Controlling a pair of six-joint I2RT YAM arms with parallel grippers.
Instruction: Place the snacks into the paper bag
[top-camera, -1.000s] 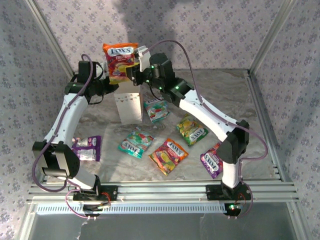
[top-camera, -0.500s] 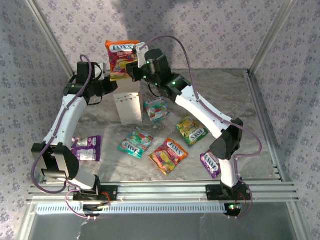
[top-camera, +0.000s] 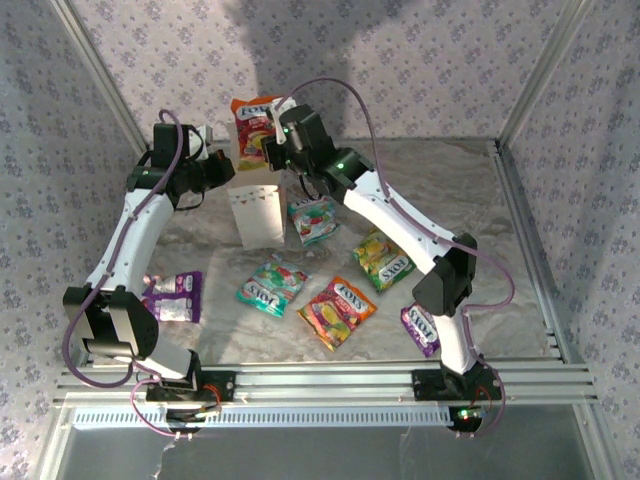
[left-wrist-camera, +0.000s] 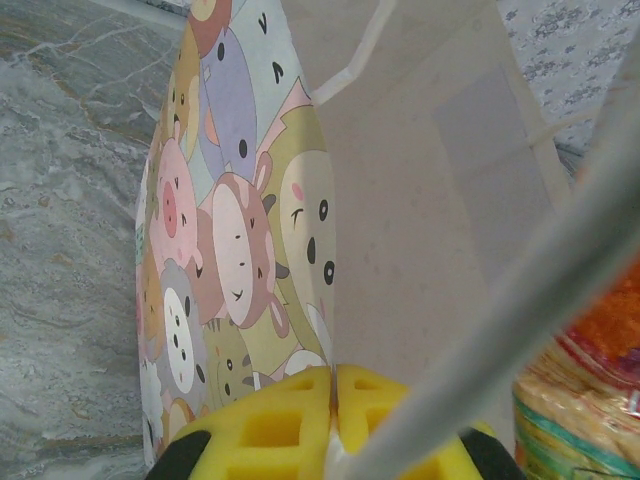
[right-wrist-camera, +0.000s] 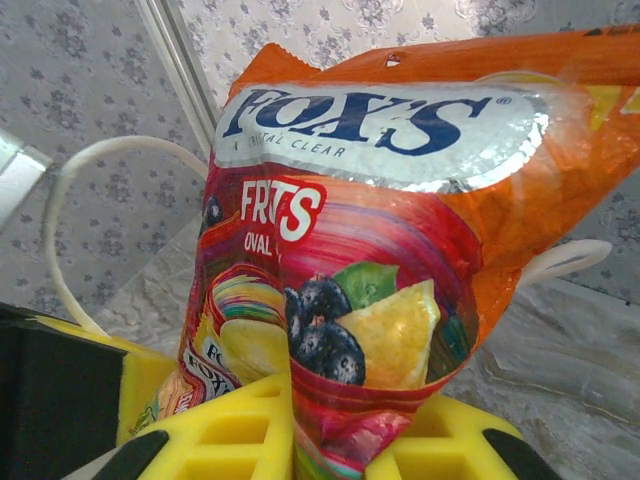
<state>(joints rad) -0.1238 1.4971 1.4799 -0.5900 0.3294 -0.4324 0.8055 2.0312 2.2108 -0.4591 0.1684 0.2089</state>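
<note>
A: Quick check, R jaws?
B: Clamped on the red-orange packet (top-camera: 252, 125). R wrist view: the end opp. the logo is pinched between the yellow pads (right-wrist-camera: 240, 430). The rest sticks out past them, logo end farthest.
A: Where's that vs. the bag?
B: Top view: packet's upright, directly over the open mouth of the paper bag (top-camera: 256, 212), low edge about at the rim. Can't tell if it's past the rim. R jaws sit at the packet's right side, above the bag.
A: L jaws?
B: Together, nipped on the bag's wall near the top, left side. L wrist view: the pads (left-wrist-camera: 270, 425) meet w/ the bag's folded edge running down between them. Cartoon print is to the left, plain white inside to the right. A white cord handle (left-wrist-camera: 540, 300) crosses in front. A bit of the held packet shows at bottom right.
A: Bag standing?
B: Yes, upright on the worktop (top-camera: 450, 190).
A: Other snacks?
B: Six, flat on the worktop, all apart from both jaws.
- first teal packet (top-camera: 313, 220): just beside the bag's right side
- second teal packet (top-camera: 271, 285): nearer the arm bases
- red-yellow packet (top-camera: 337, 311): next to that
- yellow-green packet (top-camera: 384, 260): right of centre
- L purple packet (top-camera: 173, 296): by the L arm
- R purple packet (top-camera: 422, 328): partly hidden by the R arm (top-camera: 400, 225)
</note>
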